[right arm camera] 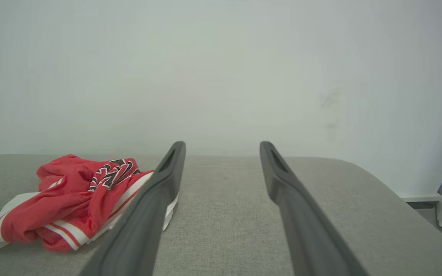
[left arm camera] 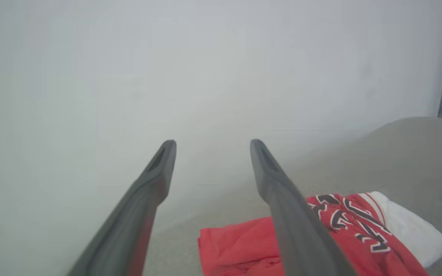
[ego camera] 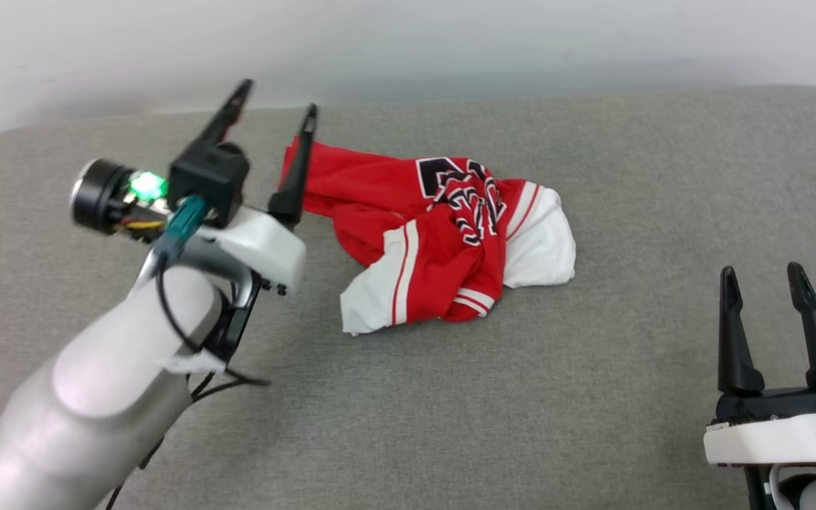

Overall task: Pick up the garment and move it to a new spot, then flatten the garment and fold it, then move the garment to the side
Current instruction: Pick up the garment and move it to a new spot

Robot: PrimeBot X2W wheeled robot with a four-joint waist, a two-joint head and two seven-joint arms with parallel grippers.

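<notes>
A grey fabric-covered surface [ego camera: 592, 397] was seen stretched before a pale wall. The garment [ego camera: 443, 241] was found crumpled in a heap at its far middle, with white sleeves showing at the near and right sides. The left gripper [ego camera: 278, 98] was held raised by the garment's left end, fingers spread and empty. The right gripper [ego camera: 761, 271] was seen at the near right, well apart from the garment, fingers likewise spread.

Shirt [ego camera: 443, 241]: red, white sleeves, red-white striped trim, black white-outlined lettering. Surface [ego camera: 592, 389]: grey, fine weave. Wall [ego camera: 408, 42]: off-white.
</notes>
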